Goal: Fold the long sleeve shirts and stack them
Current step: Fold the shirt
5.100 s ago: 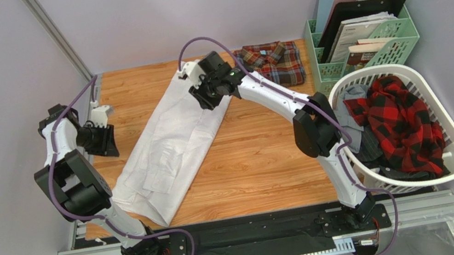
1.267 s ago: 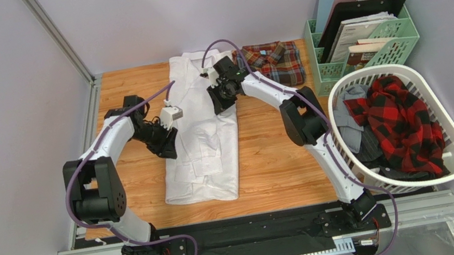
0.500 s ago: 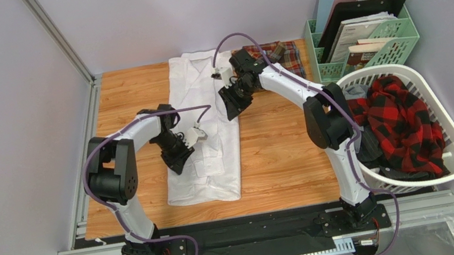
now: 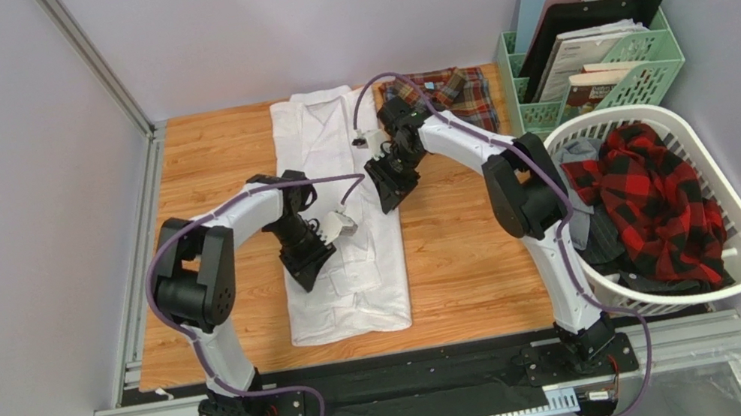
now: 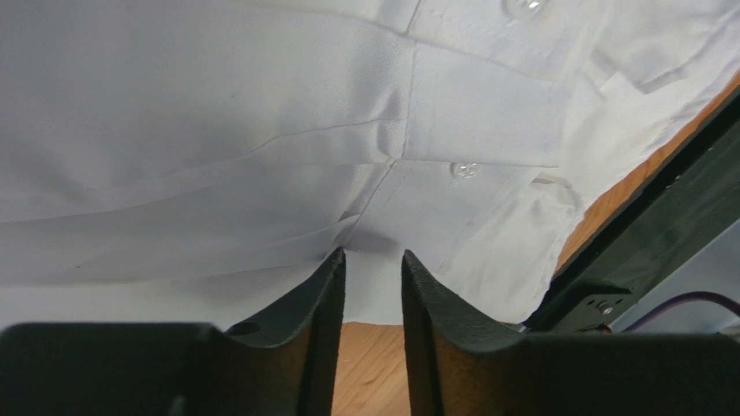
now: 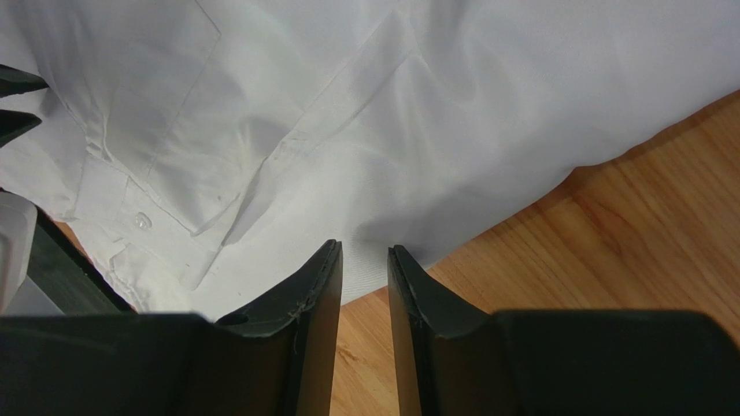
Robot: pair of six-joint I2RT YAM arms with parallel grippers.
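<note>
Looking from the near side first, the white shirt lies long and flat on the table, with its bottom end close to the arms. The left claw sits at the shirt's left edge. The right claw sits at its right edge, a bit further back. Each claw has its two fingers a little apart, and they are not holding the cloth. If one claw grabs only the top layer, or slips off, I think the shirt could twist and the fold could come out crooked. At the far edge the plaid shirt lies folded, close by the right arm, which might bump it.
</note>
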